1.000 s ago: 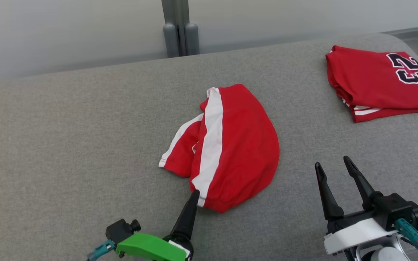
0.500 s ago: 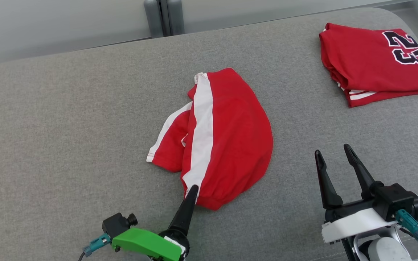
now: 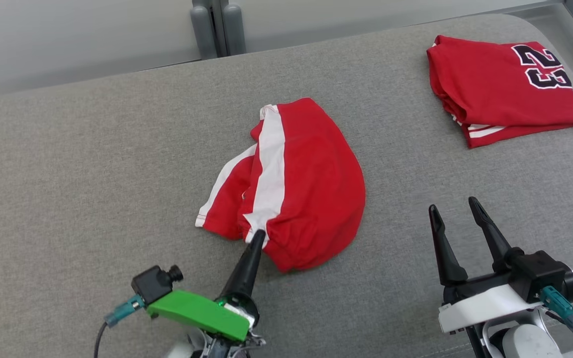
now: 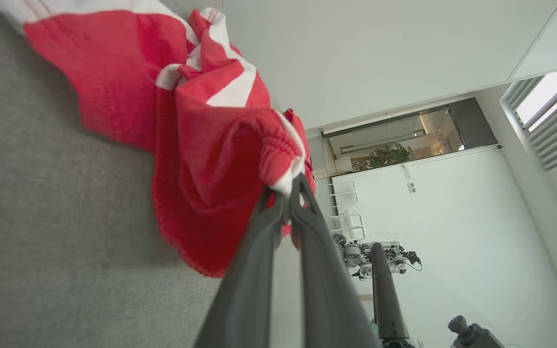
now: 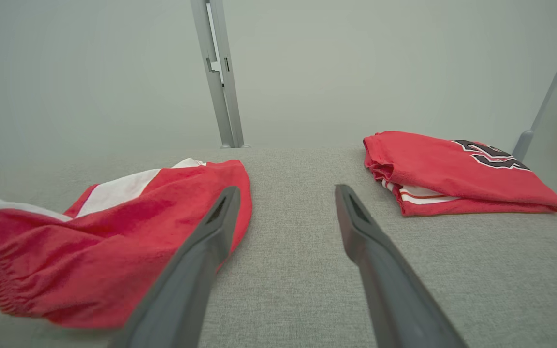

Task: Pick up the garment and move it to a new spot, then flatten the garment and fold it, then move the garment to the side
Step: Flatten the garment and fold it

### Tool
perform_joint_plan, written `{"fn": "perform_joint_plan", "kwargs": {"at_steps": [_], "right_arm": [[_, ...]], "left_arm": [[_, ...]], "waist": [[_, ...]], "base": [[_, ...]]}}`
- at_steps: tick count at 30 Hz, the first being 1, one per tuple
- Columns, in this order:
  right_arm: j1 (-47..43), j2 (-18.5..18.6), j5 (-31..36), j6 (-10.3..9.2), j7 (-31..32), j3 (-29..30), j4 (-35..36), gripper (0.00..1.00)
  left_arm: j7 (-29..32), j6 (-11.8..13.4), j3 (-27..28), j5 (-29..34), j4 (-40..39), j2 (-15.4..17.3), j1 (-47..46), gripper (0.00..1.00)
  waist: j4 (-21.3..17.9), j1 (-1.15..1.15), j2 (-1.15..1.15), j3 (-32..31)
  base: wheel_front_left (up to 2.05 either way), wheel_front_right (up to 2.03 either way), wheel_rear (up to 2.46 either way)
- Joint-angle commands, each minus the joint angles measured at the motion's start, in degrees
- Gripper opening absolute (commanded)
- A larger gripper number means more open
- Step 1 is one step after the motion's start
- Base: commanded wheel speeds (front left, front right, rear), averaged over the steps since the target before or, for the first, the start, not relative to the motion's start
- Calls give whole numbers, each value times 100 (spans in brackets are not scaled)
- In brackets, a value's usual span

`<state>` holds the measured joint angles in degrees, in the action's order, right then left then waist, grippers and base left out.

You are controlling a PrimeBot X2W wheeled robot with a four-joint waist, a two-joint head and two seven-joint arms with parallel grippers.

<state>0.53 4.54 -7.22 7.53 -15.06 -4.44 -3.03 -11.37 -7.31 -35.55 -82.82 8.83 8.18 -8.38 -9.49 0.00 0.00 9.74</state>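
Nearest me, well left of the folded jersey (image 3: pixel 500 84), my left gripper (image 3: pixel 255 234) is clamped on the near hem of the garment (image 3: pixel 311 189). My right gripper (image 3: pixel 451 205), nearer than the jersey, stands wide open and empty. The garment lies crumpled left of the jersey. Such a thin pinch could slip on lifting. A second ago that hem lay unpinched.
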Motion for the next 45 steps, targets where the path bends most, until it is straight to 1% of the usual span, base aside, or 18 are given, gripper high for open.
{"fn": "perform_joint_plan", "kwargs": {"at_steps": [1,4,6,11,13,17,19,22,24,27,28,31,33,35,38,40,42,45], "right_arm": [[36,11,-10,-10,-15,9,-5,100],[18,-8,-10,-10,-15,-16,-39,100],[14,-28,-21,-10,-14,-53,-61,100],[78,-75,-36,-10,-15,-103,-66,100],[86,-88,-42,-10,-15,-98,-78,100],[93,-100,-46,-10,-15,-71,-88,100],[71,-77,-37,-10,-15,-46,-78,100],[33,-50,-47,-10,-15,2,-49,100],[-4,-17,-44,-10,-15,54,-11,100],[-71,76,-86,-10,-14,78,26,100],[-106,129,-106,-10,-14,36,6,100],[-172,338,-220,-10,-15,-59,-100,100],[-171,475,-357,-10,-14,-145,-169,100],[-110,637,-557,-10,-14,-229,-230,100],[88,914,-839,-10,-14,-376,-367,100],[319,1179,-1000,-10,-14,-583,-532,100],[598,1476,-1178,-10,-14,-884,-814,100],[1160,1928,-1526,-10,94,-1520,-1511,100]], "left_arm": [[-54,-26,9,123,-81,125,-259,0],[94,-26,-163,368,-216,386,-687,0],[369,-26,-324,474,-335,592,-1099,0],[1373,-26,-751,704,-661,1165,-2412,0],[1654,-26,-828,768,-684,1342,-2958,0],[2037,-26,-863,668,-714,1436,-3993,0],[2243,-26,-928,487,-828,1435,-4335,0],[2599,-25,-1034,149,-1074,1566,-4562,0],[2865,-23,-1142,-114,-1270,1744,-4420,0],[3256,-21,-1454,-307,-1542,2252,-3932,0],[3282,-21,-1524,-324,-1622,2469,-3730,0],[3064,-21,-1619,-333,-1615,2939,-3020,0],[2816,-21,-1673,-232,-1510,3142,-2619,0],[2513,-21,-1735,-74,-1362,3247,-2290,0],[2060,-21,-1863,274,-1073,3218,-1989,0],[1730,-21,-1912,393,-851,3075,-1814,0],[1487,-21,-1983,488,-715,2948,-1714,0],[1225,-21,-2100,513,-583,2754,-1609,0]], "waist": [[-50,0,0,-62],[-132,0,0,-159],[-218,0,0,-229],[-562,0,0,-350],[-699,0,0,-388],[-926,0,0,-470],[-993,0,0,-513],[-998,0,0,-548],[-925,0,0,-550],[-690,0,0,-500],[-594,0,0,-475],[-256,0,0,-375],[-38,0,0,-306],[190,0,0,-238],[479,0,0,-180],[624,0,0,-153],[755,0,0,-130],[944,0,0,-104]], "base": [[0,0,0],[0,0,0],[0,0,0],[0,0,0],[0,0,0],[0,0,0],[0,0,0],[0,0,0],[0,0,0],[0,0,0],[0,0,0],[0,0,0],[0,0,0],[0,0,0],[0,0,0],[0,0,0],[0,0,0],[0,0,0]]}}
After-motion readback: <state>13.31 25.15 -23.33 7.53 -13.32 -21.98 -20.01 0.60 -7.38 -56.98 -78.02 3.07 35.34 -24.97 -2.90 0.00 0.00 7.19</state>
